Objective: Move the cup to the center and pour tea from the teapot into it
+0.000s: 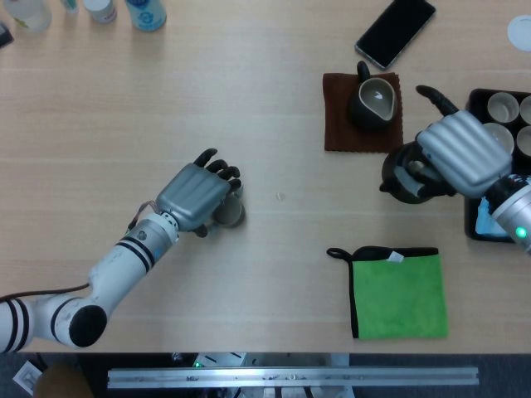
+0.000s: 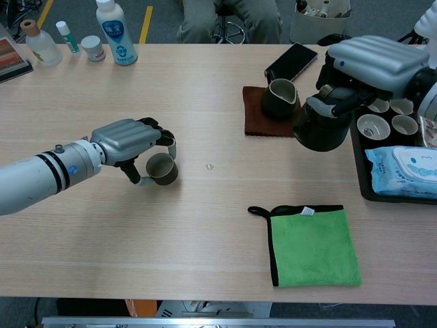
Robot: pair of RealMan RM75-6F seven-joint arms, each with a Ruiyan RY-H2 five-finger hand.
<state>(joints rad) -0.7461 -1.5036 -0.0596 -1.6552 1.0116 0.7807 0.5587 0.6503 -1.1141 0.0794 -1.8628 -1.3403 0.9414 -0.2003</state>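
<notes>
My left hand grips a small dark olive cup, upright on the table left of the centre. My right hand holds the dark round teapot by its top, next to the black tray. In the head view the hand hides most of the pot. The spout points left.
A dark pitcher sits on a brown mat. A green cloth lies front right. The tray carries several small cups and a wipes pack. A phone and bottles stand at the back.
</notes>
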